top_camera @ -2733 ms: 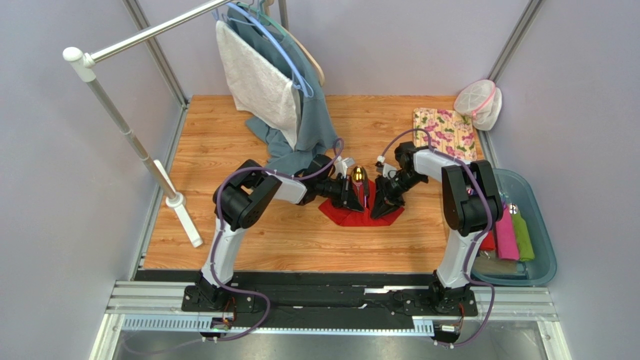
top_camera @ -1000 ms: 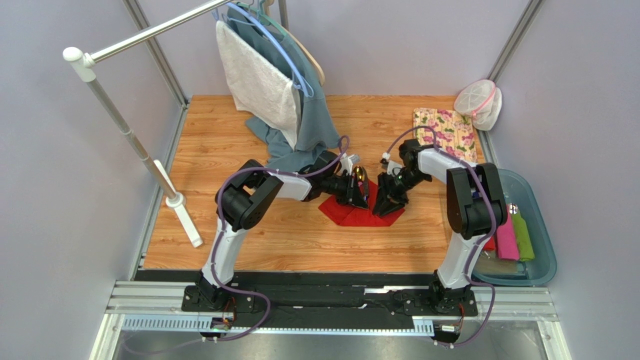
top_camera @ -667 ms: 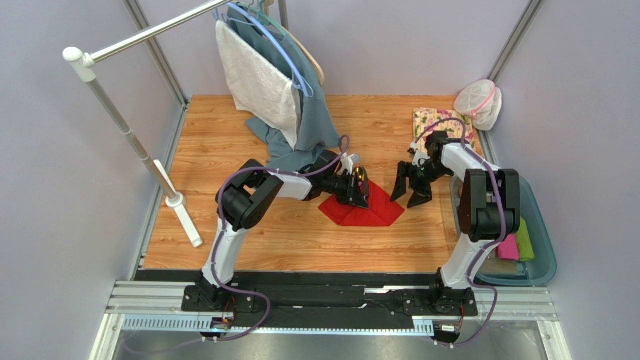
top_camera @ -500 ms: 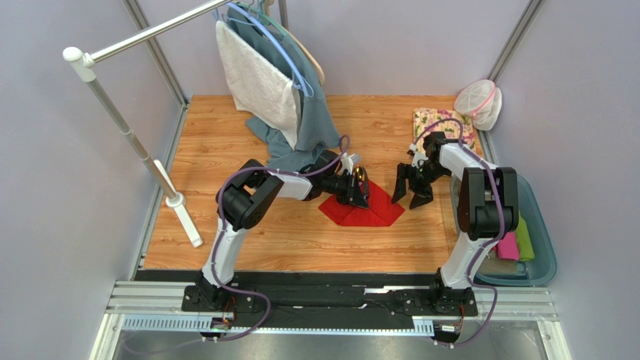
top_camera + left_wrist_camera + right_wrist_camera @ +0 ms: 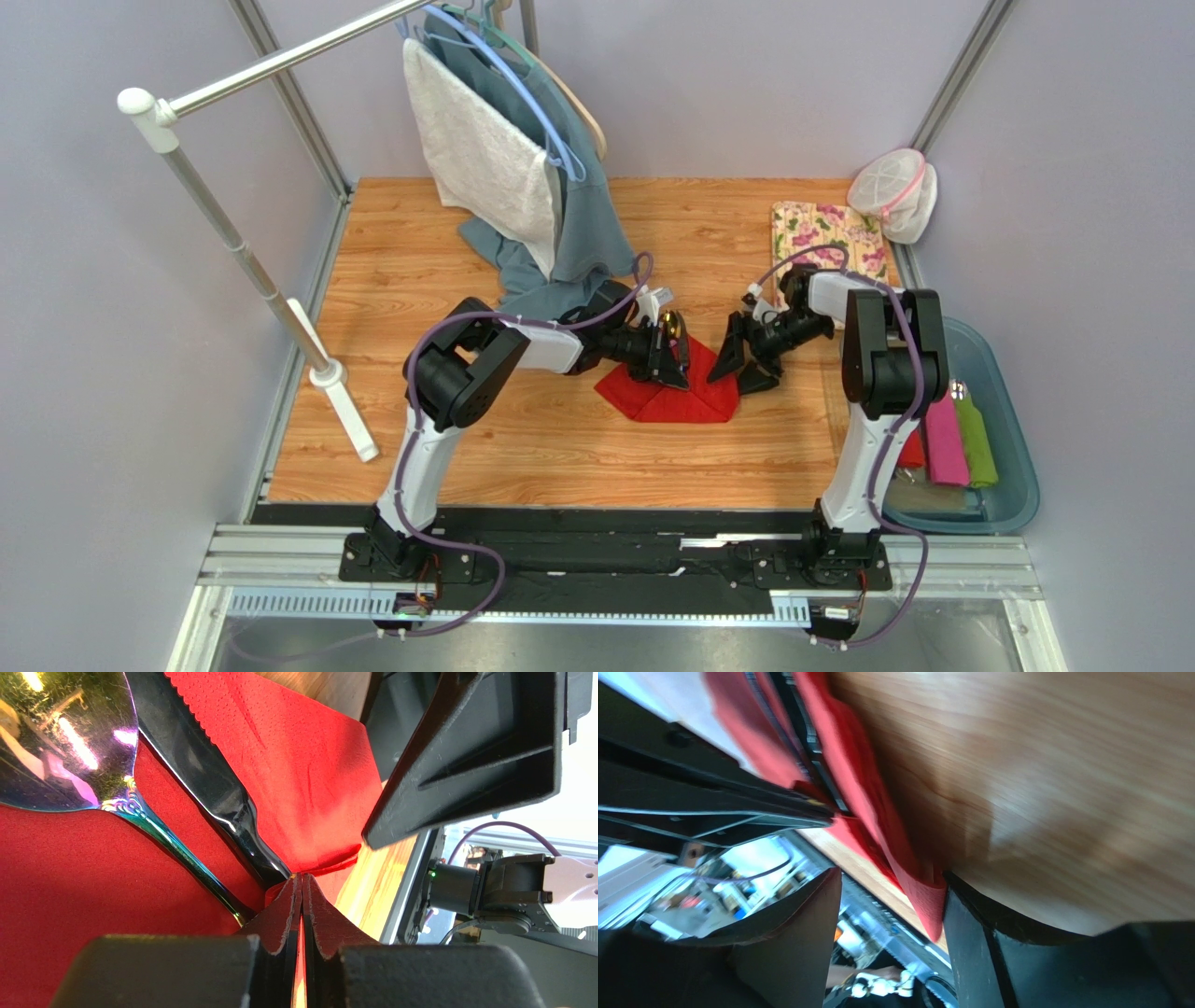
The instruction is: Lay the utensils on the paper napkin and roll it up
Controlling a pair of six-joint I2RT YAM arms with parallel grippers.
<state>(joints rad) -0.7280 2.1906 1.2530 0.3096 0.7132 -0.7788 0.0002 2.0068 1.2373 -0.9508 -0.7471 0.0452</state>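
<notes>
The red paper napkin (image 5: 671,398) lies partly folded on the wooden table. A spoon with a shiny bowl (image 5: 672,326) and a dark knife lie on it. In the left wrist view the spoon (image 5: 63,735) and the knife (image 5: 203,791) rest on the napkin (image 5: 309,777), with a flap folded over the knife's handle. My left gripper (image 5: 679,367) is shut, its tips (image 5: 302,882) pinching the napkin's fold. My right gripper (image 5: 732,367) is open at the napkin's right corner. That corner (image 5: 927,896) curls up against one finger (image 5: 969,938).
A floral cloth (image 5: 831,245) and a mesh bag (image 5: 898,189) lie at the back right. A teal bin (image 5: 1003,420) at the right holds pink and green rolls. A rack with hanging cloths (image 5: 505,154) stands at the back left, its post foot (image 5: 330,371) on the table.
My right gripper let go of the napkin, swung out to the right, then came back open to the napkin's right corner. My left gripper has stayed shut in place.
</notes>
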